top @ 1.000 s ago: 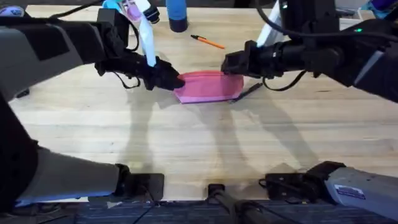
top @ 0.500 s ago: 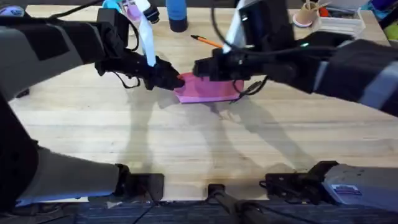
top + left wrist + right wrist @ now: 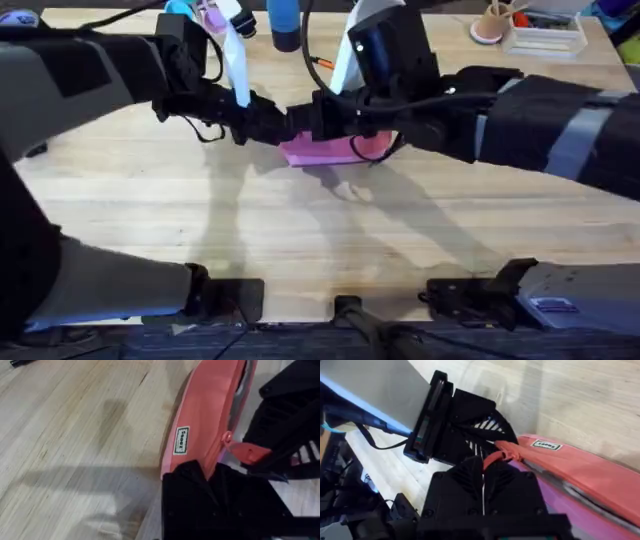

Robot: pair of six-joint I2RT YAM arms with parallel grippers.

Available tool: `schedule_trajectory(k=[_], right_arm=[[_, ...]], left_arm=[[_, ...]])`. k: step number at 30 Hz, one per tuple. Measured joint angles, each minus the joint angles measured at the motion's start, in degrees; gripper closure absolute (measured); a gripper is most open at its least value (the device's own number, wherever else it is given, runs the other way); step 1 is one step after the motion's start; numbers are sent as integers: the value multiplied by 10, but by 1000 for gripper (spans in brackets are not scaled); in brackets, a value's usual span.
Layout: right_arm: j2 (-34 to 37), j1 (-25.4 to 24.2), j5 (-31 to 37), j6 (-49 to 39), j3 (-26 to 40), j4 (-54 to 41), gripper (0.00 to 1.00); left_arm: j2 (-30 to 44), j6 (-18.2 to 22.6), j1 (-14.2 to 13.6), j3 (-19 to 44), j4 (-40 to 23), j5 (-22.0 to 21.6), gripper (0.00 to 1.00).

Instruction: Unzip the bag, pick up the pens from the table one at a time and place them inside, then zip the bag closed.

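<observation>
Pale wooden planks form the desk (image 3: 300,230), with a blue bottle (image 3: 284,24) and an orange pen (image 3: 322,63) at the upper middle of the overhead frame. At centre lies the pink bag (image 3: 335,150). The left gripper (image 3: 282,126) has its fingers closed on the bag's left end, probably to anchor it. The right gripper (image 3: 484,467), reaching across, has its fingers closed on the coral zipper pull (image 3: 499,454) at that same end, seemingly so the zipper can slide against the anchored fabric.

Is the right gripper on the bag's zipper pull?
Yes, the right gripper is shut on the zipper pull at the end of the bag.
</observation>
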Motion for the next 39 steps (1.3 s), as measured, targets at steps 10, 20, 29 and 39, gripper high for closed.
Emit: schedule_trajectory(k=[10,20,29,39], right_arm=[[0,-6,-6,-3,0,1,920],[-68,-10,-5,-91,12,-83,317],[-122,-10,106,-227,60,-229,6],[-125,-10,141,-344,134,-308,5]], left_arm=[[0,0,0,0,2,0,959],[0,0,0,0,4,0,959],[0,0,0,0,4,0,959],[0,0,-1,0,20,0,932]])
